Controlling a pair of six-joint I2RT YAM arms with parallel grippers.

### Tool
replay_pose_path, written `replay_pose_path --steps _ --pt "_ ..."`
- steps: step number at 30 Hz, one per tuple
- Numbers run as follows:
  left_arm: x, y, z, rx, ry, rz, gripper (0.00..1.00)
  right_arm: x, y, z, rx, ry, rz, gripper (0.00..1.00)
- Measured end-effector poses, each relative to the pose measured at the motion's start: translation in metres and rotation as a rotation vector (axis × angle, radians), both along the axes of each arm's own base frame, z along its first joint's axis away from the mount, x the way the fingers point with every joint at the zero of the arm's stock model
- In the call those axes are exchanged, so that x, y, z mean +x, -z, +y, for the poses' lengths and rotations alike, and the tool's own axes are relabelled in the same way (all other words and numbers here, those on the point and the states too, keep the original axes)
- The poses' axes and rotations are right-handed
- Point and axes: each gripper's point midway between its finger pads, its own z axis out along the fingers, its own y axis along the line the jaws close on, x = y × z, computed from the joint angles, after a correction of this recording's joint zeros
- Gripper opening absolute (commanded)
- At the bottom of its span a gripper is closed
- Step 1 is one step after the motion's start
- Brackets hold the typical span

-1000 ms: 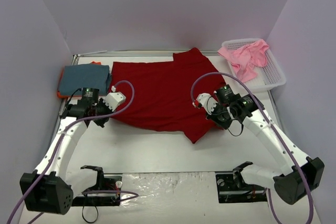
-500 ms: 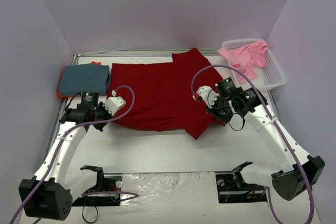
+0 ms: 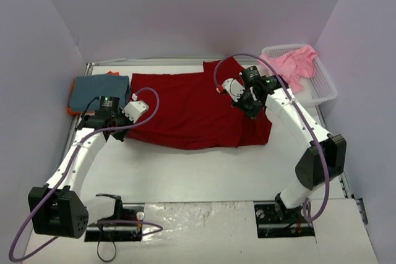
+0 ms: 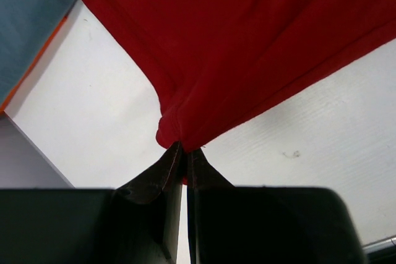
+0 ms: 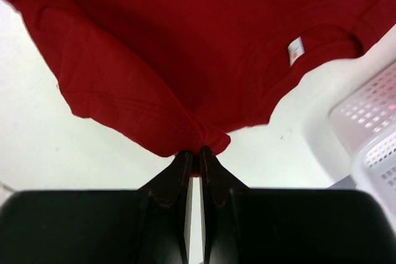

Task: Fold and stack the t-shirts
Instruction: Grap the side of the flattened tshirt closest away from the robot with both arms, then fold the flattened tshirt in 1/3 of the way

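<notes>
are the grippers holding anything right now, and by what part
Both hold the dark red t-shirt. The left gripper pinches a bunched corner of its edge; the right gripper pinches a folded-over edge.

White table point(image 3: 204, 171) enclosed by pale lavender walls point(image 3: 185, 10) at 9, 12 and 3 o'clock. White plastic lattice basket point(image 3: 322, 88) at the table's 2 o'clock corner, against the right wall; its rim point(image 5: 371, 134) also shows at 3 o'clock in the right wrist view.
</notes>
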Motion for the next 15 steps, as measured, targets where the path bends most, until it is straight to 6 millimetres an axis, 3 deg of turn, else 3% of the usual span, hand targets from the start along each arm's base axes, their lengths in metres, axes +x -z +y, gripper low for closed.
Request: replay_pose_path --steps 10,15 --pt "0.037 0.022 0.009 0.040 -0.030 0.076 0.02 0.086 0.009 0.003 0.008 0.032 -0.034 0.00" --pt "0.058 0.030 0.015 0.052 -0.039 0.100 0.02 0.123 0.024 0.012 0.009 0.025 -0.035 0.00"
